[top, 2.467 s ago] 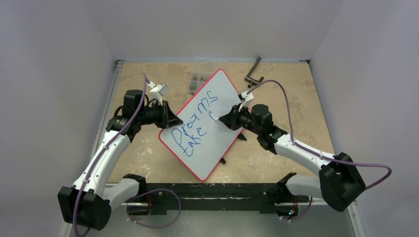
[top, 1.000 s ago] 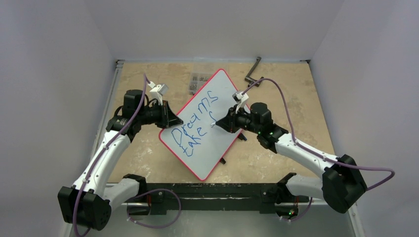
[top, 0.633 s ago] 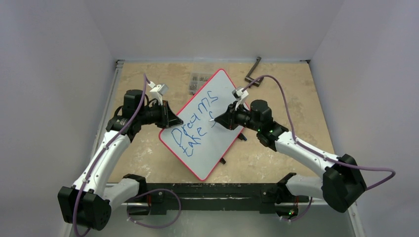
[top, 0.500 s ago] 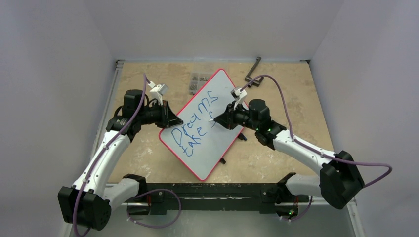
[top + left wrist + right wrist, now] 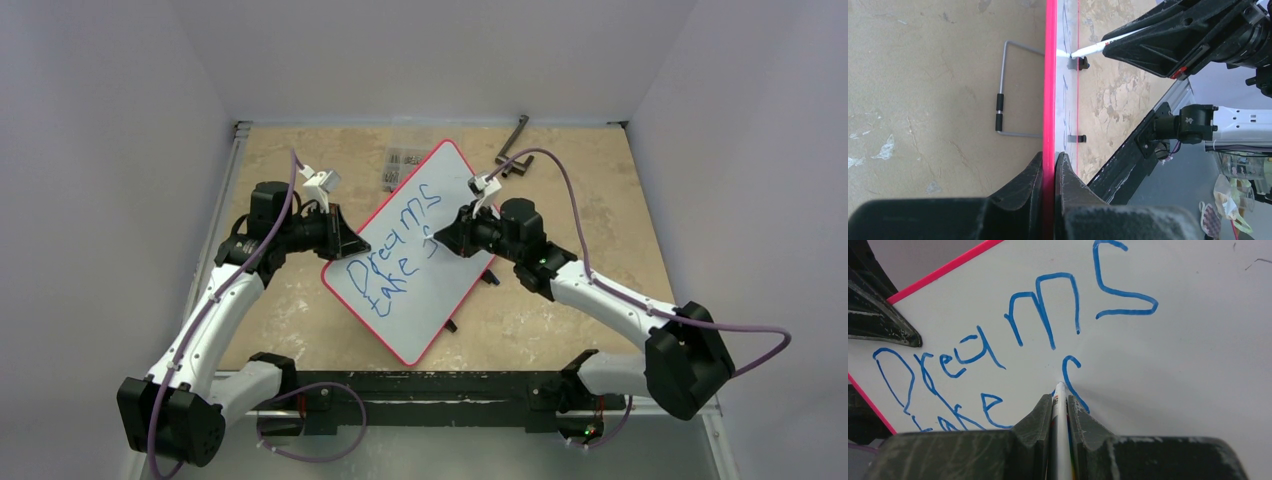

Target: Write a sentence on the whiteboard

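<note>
The whiteboard (image 5: 440,190), white with a thin red rim, stands tilted in mid-table. My left gripper (image 5: 343,243) is shut on its left rim (image 5: 1050,75), one finger on each face. The sentence (image 5: 395,235) is blue lettering in two lines, "Dreams" (image 5: 1076,305) above "take", followed by a fresh curved stroke (image 5: 1070,362). My right gripper (image 5: 1060,401) is shut on a white marker (image 5: 1060,435) whose tip touches the board at that stroke. In the left wrist view the marker (image 5: 1088,49) meets the board's face from the right.
A black L-shaped key (image 5: 512,148) and a clear compartment box of screws (image 5: 400,163) lie at the back of the table. A wire stand (image 5: 1003,95) sits behind the board. Black clips (image 5: 490,277) lie by its right edge. Grey walls close in three sides.
My right gripper has slid the marker up the board towards the far side, lengthening the curved blue stroke after "take". The left gripper and the board have stayed still.
</note>
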`<state>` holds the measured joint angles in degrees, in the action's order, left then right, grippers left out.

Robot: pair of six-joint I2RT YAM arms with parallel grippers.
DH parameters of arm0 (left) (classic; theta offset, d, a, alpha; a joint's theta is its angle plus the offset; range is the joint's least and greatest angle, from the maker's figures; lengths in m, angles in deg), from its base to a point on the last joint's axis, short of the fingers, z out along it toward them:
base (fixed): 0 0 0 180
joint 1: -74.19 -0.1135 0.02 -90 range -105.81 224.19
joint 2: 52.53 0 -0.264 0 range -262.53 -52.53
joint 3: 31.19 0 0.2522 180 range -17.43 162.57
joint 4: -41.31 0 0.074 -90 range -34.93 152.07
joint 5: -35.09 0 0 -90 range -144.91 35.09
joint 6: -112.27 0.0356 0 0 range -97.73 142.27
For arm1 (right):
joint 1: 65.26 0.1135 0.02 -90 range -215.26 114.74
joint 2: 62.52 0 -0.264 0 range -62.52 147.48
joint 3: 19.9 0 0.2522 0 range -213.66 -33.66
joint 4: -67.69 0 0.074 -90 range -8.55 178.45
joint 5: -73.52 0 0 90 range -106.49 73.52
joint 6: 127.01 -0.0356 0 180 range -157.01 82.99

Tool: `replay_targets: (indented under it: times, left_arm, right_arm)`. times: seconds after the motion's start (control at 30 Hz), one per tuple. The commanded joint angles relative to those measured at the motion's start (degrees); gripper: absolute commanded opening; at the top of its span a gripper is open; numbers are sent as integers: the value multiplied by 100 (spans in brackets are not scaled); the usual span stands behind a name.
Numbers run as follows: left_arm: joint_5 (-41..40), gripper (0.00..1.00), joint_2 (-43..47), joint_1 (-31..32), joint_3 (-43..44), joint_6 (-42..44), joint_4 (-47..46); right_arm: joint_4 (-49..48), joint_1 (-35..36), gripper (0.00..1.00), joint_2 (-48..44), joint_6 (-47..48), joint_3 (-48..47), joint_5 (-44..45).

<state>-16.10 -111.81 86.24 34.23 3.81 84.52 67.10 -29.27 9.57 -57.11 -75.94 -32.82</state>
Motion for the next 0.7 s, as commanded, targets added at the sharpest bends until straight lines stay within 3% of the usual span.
replay_targets:
  times: [0.0, 0.67]
  left_arm:
    - [-593, 0, -30, 43, -30, 710, 102]
    - [-585, 0, -24, 43, -33, 710, 105]
  right_arm:
    - [23, 1, 0, 82, 36, -327, 633]
    - [255, -15, 0, -196, 45, -338, 787]
